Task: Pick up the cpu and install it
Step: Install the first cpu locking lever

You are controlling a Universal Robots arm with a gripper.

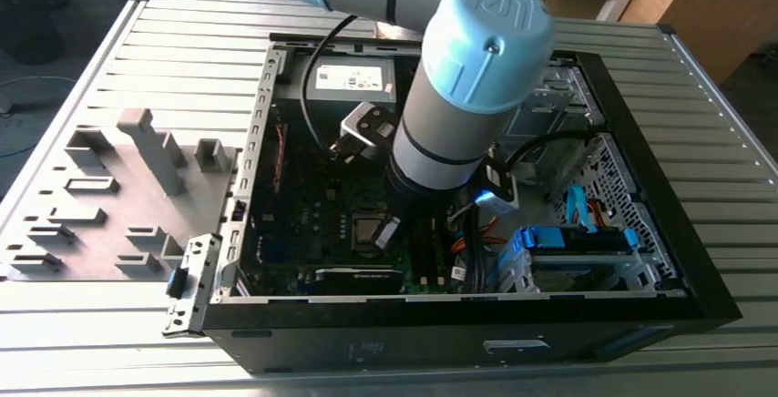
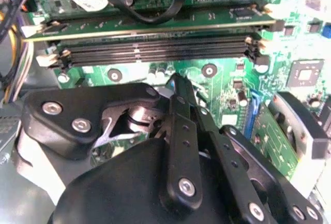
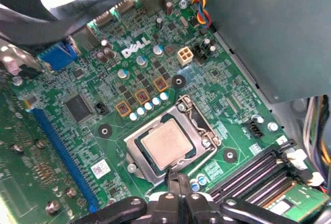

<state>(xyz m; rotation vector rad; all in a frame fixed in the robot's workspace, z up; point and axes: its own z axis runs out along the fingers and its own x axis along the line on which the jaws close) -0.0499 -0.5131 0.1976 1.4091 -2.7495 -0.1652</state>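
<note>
One cpu (image 3: 166,144) sits flat in the socket (image 3: 170,141) at lower middle of the first wrist view, frame not latched as far as I can tell. End effector (image 3: 178,182) hovers just below it, fingers pinched together, empty. Motherboard (image 3: 129,79) is crowded, tight room inside the case (image 1: 632,233).

Cpu (image 3: 166,143) seated in socket (image 3: 173,141) on motherboard (image 3: 124,79); gripper (image 3: 178,178) just beside.

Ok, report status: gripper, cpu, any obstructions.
Black gripper low over green motherboard, just beside the socket. Small square silver-topped cpu seated in metal-framed socket. Nothing lying over cpu.
</note>
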